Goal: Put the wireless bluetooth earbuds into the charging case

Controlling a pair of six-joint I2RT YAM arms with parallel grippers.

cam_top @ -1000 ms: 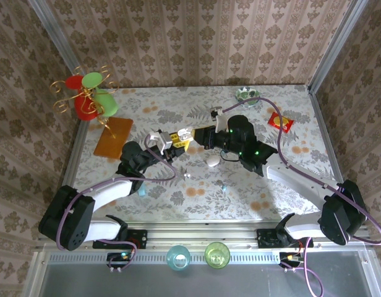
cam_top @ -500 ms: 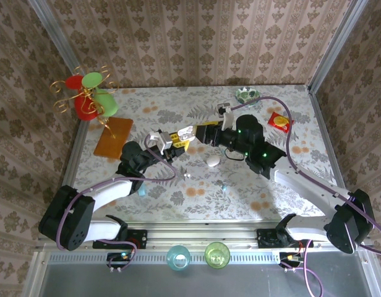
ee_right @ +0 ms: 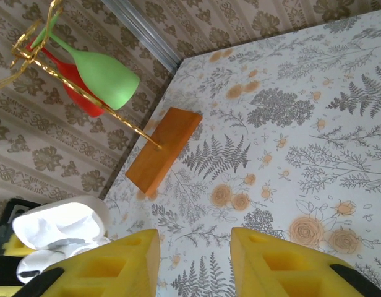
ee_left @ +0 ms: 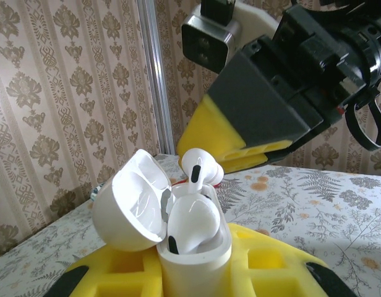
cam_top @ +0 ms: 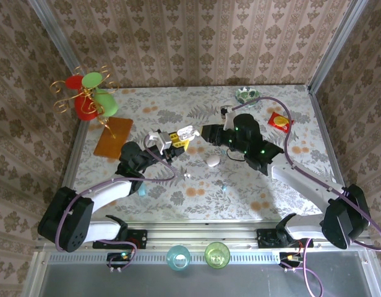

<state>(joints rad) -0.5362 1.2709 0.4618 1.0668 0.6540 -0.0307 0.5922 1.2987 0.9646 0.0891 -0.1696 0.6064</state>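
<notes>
My left gripper (ee_left: 193,272) is shut on the white charging case (ee_left: 196,253), which stands upright between its yellow pads with the lid (ee_left: 132,207) swung open to the left. One white earbud (ee_left: 193,219) lies seated in the case. A second earbud (ee_left: 200,168) stands up out of the far slot, its head above the rim. My right gripper (ee_right: 195,260) is open, with bare table showing between its yellow fingers. It hangs just right of the case (ee_right: 57,232). From above, the case (cam_top: 185,132) sits between the left gripper (cam_top: 172,141) and the right gripper (cam_top: 201,133).
A gold stand with red and green glasses (cam_top: 88,96) rises from an orange wooden block (cam_top: 113,136) at the left. A white oval pebble (cam_top: 213,160) and small pale bits (cam_top: 187,175) lie mid-table. At the back right lies a red packet (cam_top: 280,121).
The right gripper has opened and drawn back a little to the right, away from the case. The left gripper and case have stayed in place.
</notes>
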